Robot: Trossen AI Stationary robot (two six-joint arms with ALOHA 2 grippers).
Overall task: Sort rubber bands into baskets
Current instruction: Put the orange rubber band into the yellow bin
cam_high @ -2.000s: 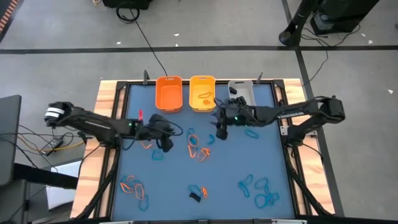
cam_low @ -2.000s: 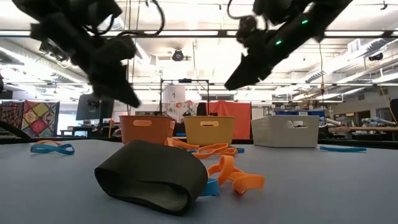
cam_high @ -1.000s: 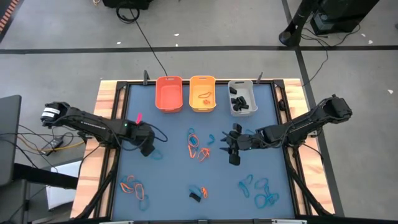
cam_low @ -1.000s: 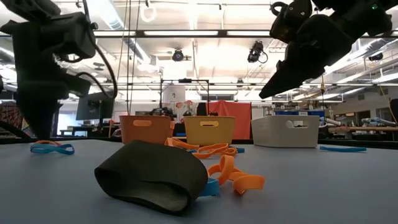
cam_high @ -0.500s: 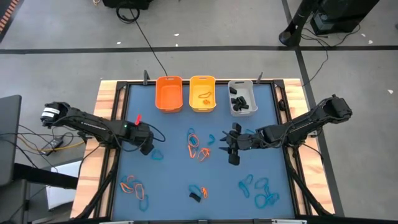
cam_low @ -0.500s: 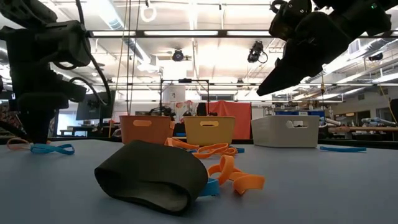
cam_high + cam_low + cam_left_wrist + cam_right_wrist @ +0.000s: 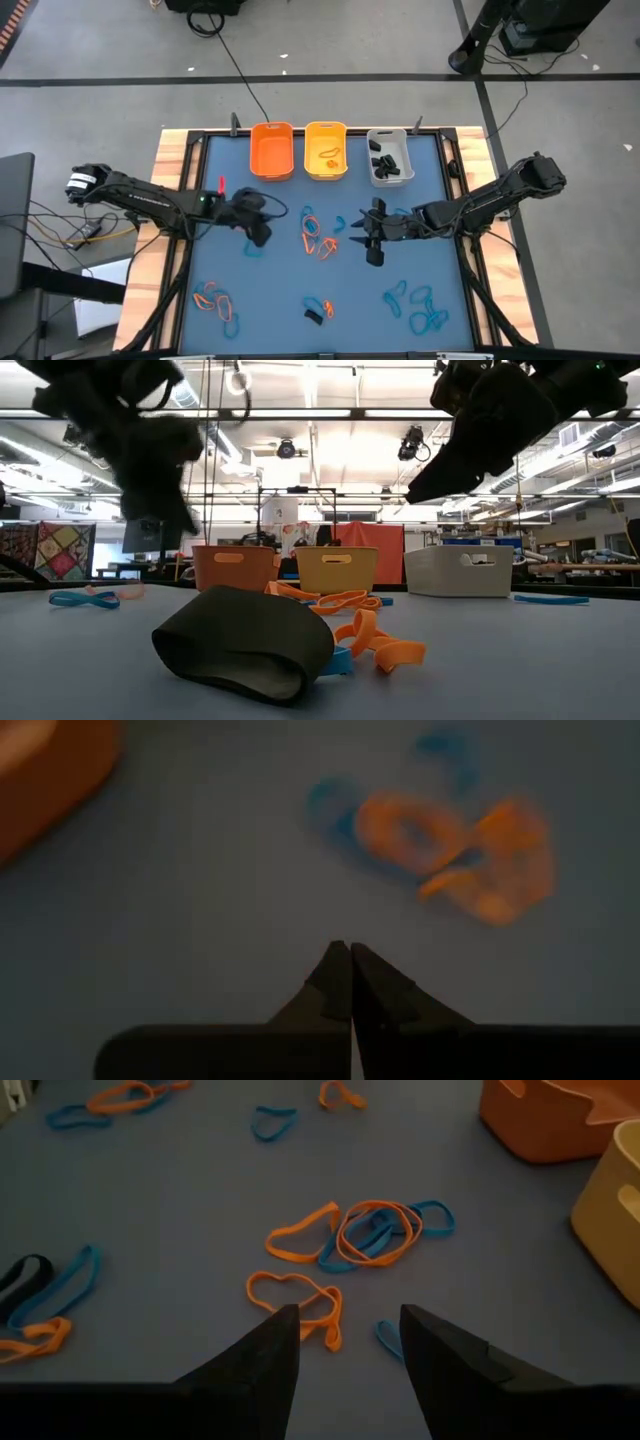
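Note:
Rubber bands lie on the blue table: a blue and orange cluster [image 7: 318, 235] at the centre, others at the near left [image 7: 215, 300], near middle [image 7: 318, 310] and near right [image 7: 420, 305]. The orange basket [image 7: 271, 150], the yellow-orange basket [image 7: 325, 150] and the grey-white basket [image 7: 388, 155], which holds black bands, stand at the far edge. My left gripper [image 7: 262, 232] is shut and raised, left of the central cluster; nothing shows between its tips [image 7: 350, 970]. My right gripper [image 7: 372, 250] is open and raised, right of that cluster [image 7: 370, 1235].
A blue band [image 7: 75, 598] and a small orange band [image 7: 125, 592] lie on the table below my left gripper. A chunky black band [image 7: 245, 645] lies by the near edge with orange bands [image 7: 375, 640] beside it. Two orange bands lie in the yellow-orange basket.
My left gripper has risen from the blue band on the left and gone toward the table's right, to beside the central cluster. The small orange band by that blue band has slid from its left side to its right side. My right gripper has moved from near the grey-white basket to the right of the central cluster.

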